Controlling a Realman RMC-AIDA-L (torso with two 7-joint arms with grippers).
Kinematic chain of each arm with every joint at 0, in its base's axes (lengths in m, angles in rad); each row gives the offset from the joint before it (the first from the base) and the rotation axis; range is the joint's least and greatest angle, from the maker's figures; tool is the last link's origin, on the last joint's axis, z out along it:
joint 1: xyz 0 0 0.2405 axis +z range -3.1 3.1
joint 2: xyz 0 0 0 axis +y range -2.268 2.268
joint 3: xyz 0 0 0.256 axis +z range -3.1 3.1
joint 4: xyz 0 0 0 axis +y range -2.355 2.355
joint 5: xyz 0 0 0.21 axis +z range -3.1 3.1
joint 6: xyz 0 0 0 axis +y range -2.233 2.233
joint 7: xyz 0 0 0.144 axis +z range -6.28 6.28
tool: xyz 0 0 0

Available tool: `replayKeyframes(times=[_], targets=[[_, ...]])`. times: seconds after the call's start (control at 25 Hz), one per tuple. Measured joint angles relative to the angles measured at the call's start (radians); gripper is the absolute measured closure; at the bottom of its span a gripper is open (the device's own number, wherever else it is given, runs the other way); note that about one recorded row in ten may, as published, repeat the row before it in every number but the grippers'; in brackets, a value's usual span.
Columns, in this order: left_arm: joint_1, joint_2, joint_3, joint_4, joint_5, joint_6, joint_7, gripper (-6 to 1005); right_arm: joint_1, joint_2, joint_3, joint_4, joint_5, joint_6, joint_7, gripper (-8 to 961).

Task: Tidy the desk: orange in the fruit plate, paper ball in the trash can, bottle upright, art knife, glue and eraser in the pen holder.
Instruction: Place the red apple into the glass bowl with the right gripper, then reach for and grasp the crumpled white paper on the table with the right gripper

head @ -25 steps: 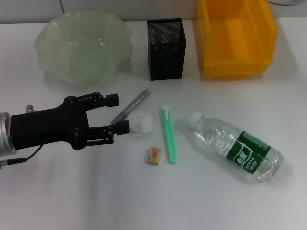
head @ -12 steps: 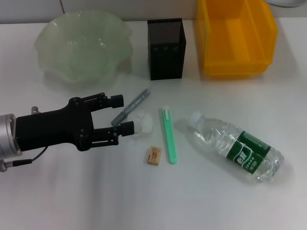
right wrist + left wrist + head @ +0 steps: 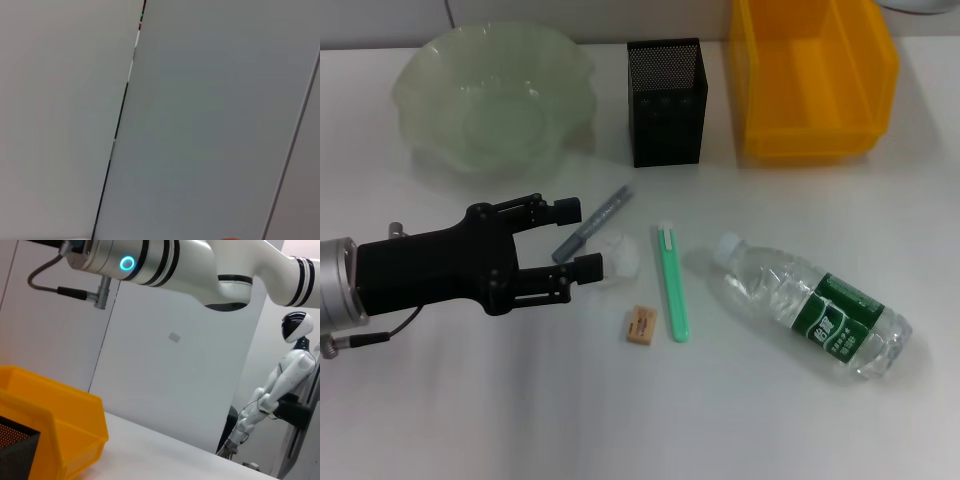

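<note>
The bottle wears a green label with white marks — too small to read.

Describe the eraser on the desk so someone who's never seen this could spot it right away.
Start at the black mesh pen holder at the back of the desk and come straight toward the front edge, past the white paper ball. The eraser lies just left of the green art knife's near end. It is the only small tan block.
</note>
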Motion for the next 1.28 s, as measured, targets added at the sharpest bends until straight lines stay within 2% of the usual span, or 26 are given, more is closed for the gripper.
replayKeyframes(times=[0.04,0.24,0.32,0.52,0.96,1.16,1.2,1.24,1.28], targets=[[0.000,0.000,0.000,0.001,0.000,0.000,0.000,191,-0.001,0.000,-0.002,0.002,0.051,-0.001,-0.050,895],[-0.001,-0.001,0.000,0.002,0.000,0.000,0.003,191,-0.003,0.000,-0.012,0.025,0.176,-0.020,-0.167,755],[-0.001,-0.001,0.000,0.001,0.000,0.000,0.008,191,-0.004,0.000,-0.012,0.027,0.183,-0.025,-0.171,699],[-0.003,0.001,0.000,-0.001,0.001,0.000,0.008,191,-0.005,0.000,-0.013,0.028,0.186,-0.028,-0.172,490],[-0.003,0.000,0.000,0.002,0.001,0.000,0.009,191,-0.013,0.000,-0.004,0.022,0.187,-0.027,-0.173,286],[-0.003,0.000,0.000,0.001,0.001,0.000,0.009,191,-0.029,0.000,-0.002,0.007,0.206,-0.029,-0.173,287],[-0.003,0.000,0.000,0.000,0.001,0.000,0.009,191,-0.043,0.000,-0.002,-0.006,0.223,-0.031,-0.173,287],[-0.003,-0.001,0.000,-0.002,0.001,0.000,0.009,190,-0.087,0.000,-0.002,-0.057,0.255,-0.050,-0.173,287],[-0.003,-0.001,0.000,-0.002,0.001,0.000,0.009,190,-0.087,0.000,-0.002,-0.057,0.255,-0.050,-0.173,287]])
